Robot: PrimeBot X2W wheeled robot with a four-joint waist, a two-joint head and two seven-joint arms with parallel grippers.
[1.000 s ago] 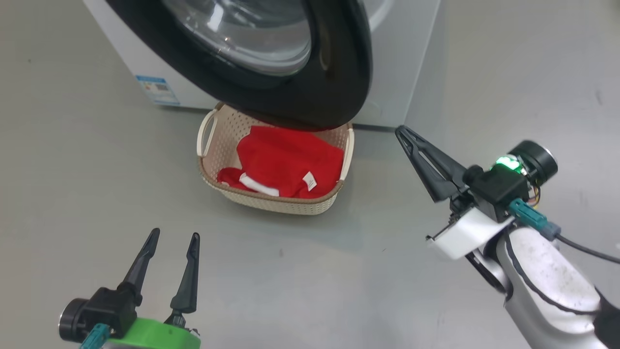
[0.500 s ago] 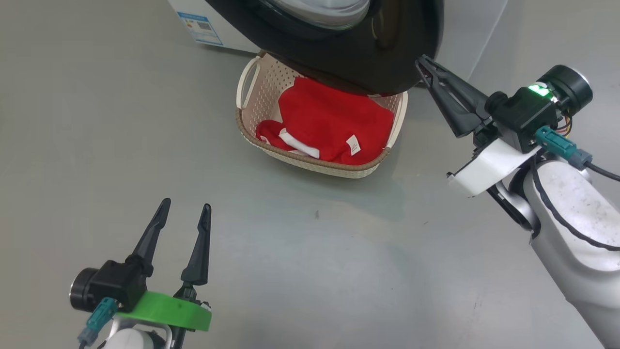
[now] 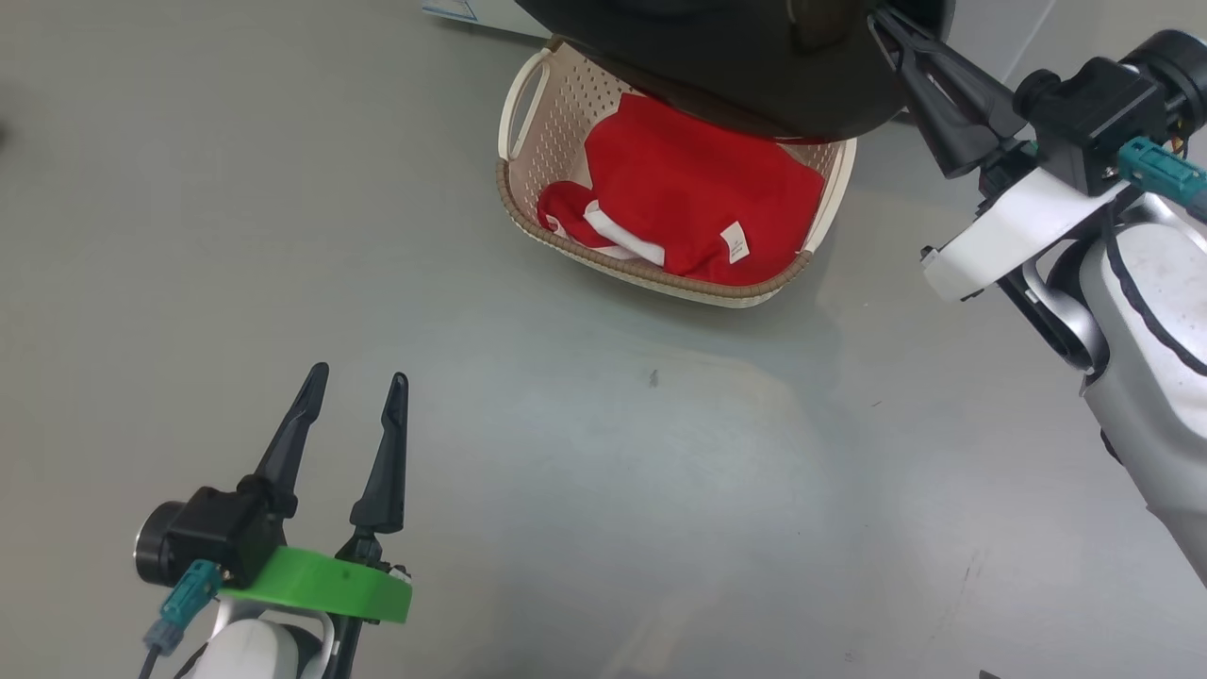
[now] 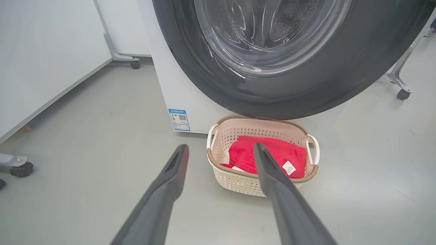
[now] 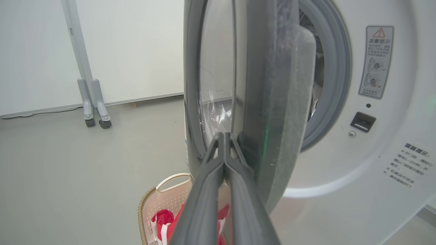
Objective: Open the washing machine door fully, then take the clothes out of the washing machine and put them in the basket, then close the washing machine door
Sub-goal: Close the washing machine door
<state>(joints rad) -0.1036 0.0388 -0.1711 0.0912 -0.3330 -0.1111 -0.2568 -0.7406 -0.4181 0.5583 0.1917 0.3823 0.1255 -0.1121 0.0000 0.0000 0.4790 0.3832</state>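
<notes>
The basket (image 3: 651, 275) sits on a smooth, pale grey floor (image 3: 660, 471) that has a dull sheen and a few small dark specks. The clothes (image 3: 698, 198) lie inside the basket as 1 red bundle, with white trim and a small white label turned up.

Just behind the basket stands the washing machine (image 4: 173, 88), with a blue sticker (image 4: 178, 119) low on its front. The washing machine door (image 3: 735, 57) stands partly open, and its black rim overhangs the basket's far end. From the right wrist the door is seen edge-on, with the grey gasket (image 5: 337, 85) and a latch slot (image 5: 362, 121) beyond it.

The right gripper (image 3: 882, 17) is above the basket's right end. Its 2 fingers are pressed together on nothing, and their tips are at the door's free edge, apparently touching it.

The left gripper (image 3: 359, 373) hangs over bare floor, well apart from the basket on its near left. Its jaws are spread wide and empty.

Further back from the basket, white wall panels (image 5: 119, 51) meet the floor. Grey stand legs on casters (image 5: 92, 102) rest against them, and another caster (image 4: 402, 93) sits off to the basket's right.
</notes>
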